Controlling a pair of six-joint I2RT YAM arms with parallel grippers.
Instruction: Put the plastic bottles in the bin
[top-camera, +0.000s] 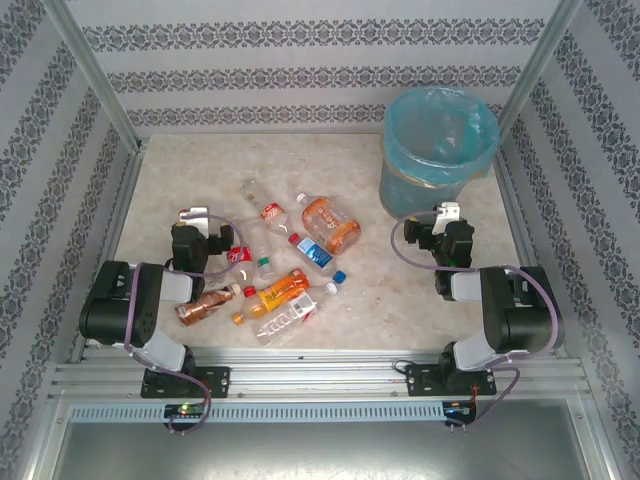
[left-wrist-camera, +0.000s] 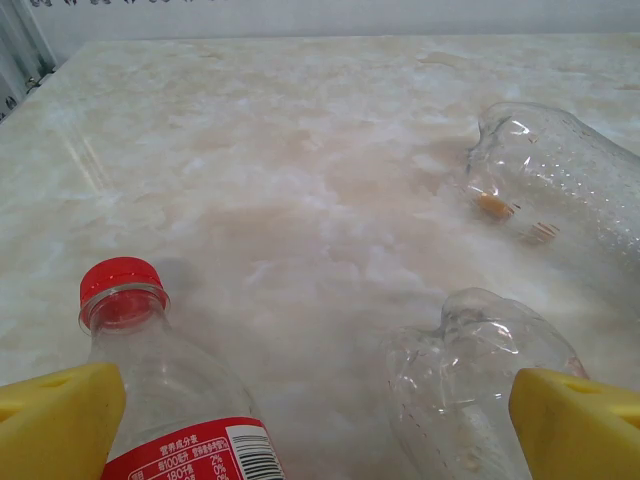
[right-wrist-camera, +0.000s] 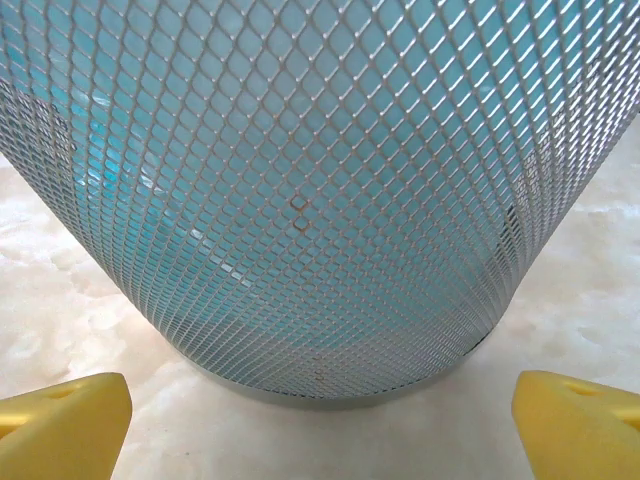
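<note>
Plastic bottles (top-camera: 285, 265): I count about nine, all lying on their sides on the table (top-camera: 180, 170), in a loose cluster left of centre.
Bottle details: largest, orange-labelled bottle (top-camera: 330, 225) at the far right of the cluster; brown bottle (top-camera: 203, 305) at the near left; blue-labelled bottle (top-camera: 312, 250) between them.
Bin (top-camera: 400, 195): upright at the far right of the table, well apart from the cluster, light-blue bag folded over its rim.
Bin wall, right wrist view: silver mesh with the blue bag behind it, straight ahead, base on the table.
Left gripper (top-camera: 195, 215): at the left edge of the cluster, jaws spread wide, pinching nothing.
Left wrist view: red-capped bottle (left-wrist-camera: 170, 400) just inside one yellow finger (left-wrist-camera: 60, 420), a crushed clear bottle (left-wrist-camera: 470, 370) just inside the other; I cannot tell whether either pad touches. A second clear bottle (left-wrist-camera: 560, 180) lies farther off to the right.
Right gripper (top-camera: 447, 212): just on the near side of the bin, jaws spread wide, holding nothing; its yellow pads (right-wrist-camera: 575, 420) stand clear of the mesh.
</note>
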